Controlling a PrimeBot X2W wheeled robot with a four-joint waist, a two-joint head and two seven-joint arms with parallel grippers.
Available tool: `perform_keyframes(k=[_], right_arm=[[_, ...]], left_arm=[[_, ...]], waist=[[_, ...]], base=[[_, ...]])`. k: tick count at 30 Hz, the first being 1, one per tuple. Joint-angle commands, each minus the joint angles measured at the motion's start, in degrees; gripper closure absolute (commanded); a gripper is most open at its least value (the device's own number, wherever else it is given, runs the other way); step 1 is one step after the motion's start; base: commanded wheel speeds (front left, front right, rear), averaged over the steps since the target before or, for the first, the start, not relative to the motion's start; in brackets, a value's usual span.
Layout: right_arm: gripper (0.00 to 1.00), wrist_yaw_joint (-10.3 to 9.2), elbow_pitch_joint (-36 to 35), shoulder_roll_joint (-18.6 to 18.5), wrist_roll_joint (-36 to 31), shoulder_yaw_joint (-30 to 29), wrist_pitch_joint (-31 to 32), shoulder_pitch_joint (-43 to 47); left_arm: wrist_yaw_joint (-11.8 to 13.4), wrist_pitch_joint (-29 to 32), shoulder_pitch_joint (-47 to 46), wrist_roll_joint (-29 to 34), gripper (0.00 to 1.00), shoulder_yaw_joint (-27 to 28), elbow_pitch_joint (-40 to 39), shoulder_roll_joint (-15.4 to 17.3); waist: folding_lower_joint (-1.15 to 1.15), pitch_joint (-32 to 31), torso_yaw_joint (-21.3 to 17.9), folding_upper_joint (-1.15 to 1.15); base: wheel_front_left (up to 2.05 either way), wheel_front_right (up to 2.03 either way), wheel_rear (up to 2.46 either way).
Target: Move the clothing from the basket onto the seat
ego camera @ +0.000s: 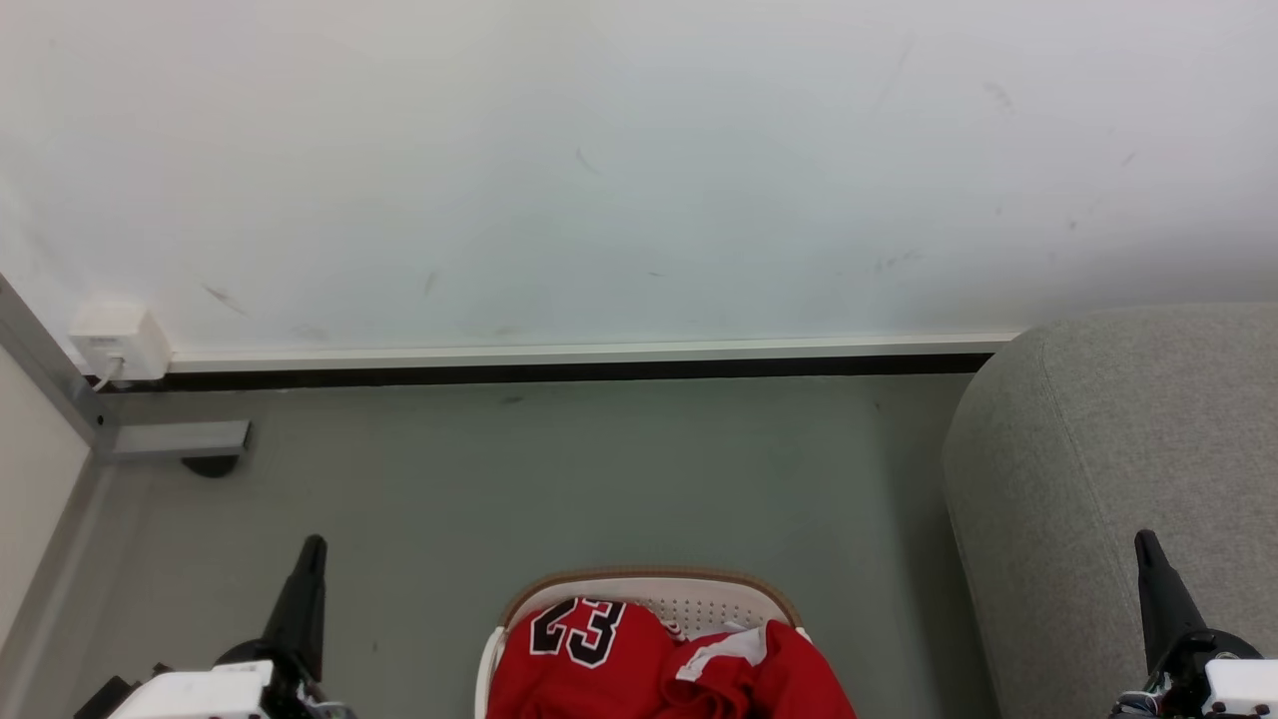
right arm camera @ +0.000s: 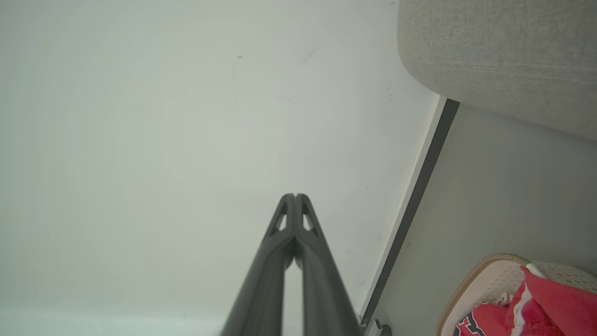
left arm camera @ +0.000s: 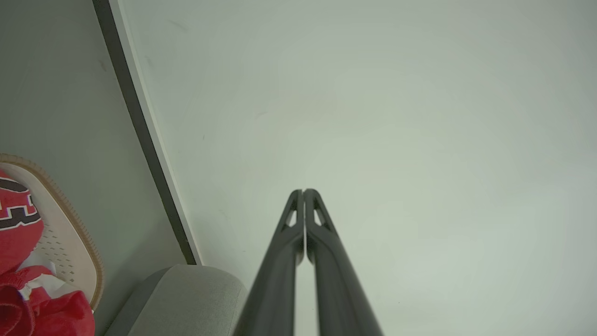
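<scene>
Grippers first: in the head view your left gripper (ego camera: pixel 313 551) stands to the left of the basket (ego camera: pixel 649 581) and your right gripper (ego camera: pixel 1146 547) well to its right. Each shows as a single dark spike, clear of the basket. You find the clothing (ego camera: pixel 619 674), the red jersey with its black 23, crumpled inside the basket, the number toward the basket's left side and a white trim panel toward its right. The seat (ego camera: pixel 1118 469) rises to the right of the basket, with a strip of grey floor (ego camera: pixel 499 499) between them. Beyond the basket runs a white wall (ego camera: pixel 639 170) with a dark skirting strip (ego camera: pixel 559 371).

In the left wrist view you see the two fingers (left arm camera: pixel 280 261) pressed together tip to tip, clenched on nothing and aimed at the wall, well apart from the basket. The jersey lies inside the basket, and the seat's corner is just beside it.

In the right wrist view the fingers meet the same way — closed and empty — again well away from the basket, which holds the jersey.
</scene>
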Motion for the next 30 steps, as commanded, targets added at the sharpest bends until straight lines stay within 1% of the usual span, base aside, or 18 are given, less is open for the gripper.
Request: perform_keyframes(k=[1,28,29,30], right_arm=[[1.00,-0.12,0.14,-0.08,-0.27,-0.15,0.08,-0.71],[1.00,-0.12,0.14,-0.08,-0.27,-0.15,0.08,-0.71],[0.00,0.00,-0.02,0.00,0.02,0.01,0.00,-0.01],[0.00,0.01,0.28,0.05,0.02,0.09,-0.04,0.24]], left_arm=[[-0.30,0.14,-0.49,-0.82,1.00,0.07,-0.15,0.38],[-0.29,0.14,-0.49,-0.81,1.00,0.09,-0.15,0.39],[0.00,-0.02,-0.01,0.00,0.00,0.00,-0.01,0.00],[0.03,-0.09,0.21,0.02,0.00,-0.01,0.34,-0.13]], waist=[[0.00,0.00,0.00,0.00],[0.00,0.00,0.00,0.00],[0.00,0.00,0.00,0.00],[0.00,0.00,0.00,0.00]], base=[[0.00,0.00,0.00],[0.00,0.00,0.00],[0.00,0.00,0.00],[0.00,0.00,0.00]])
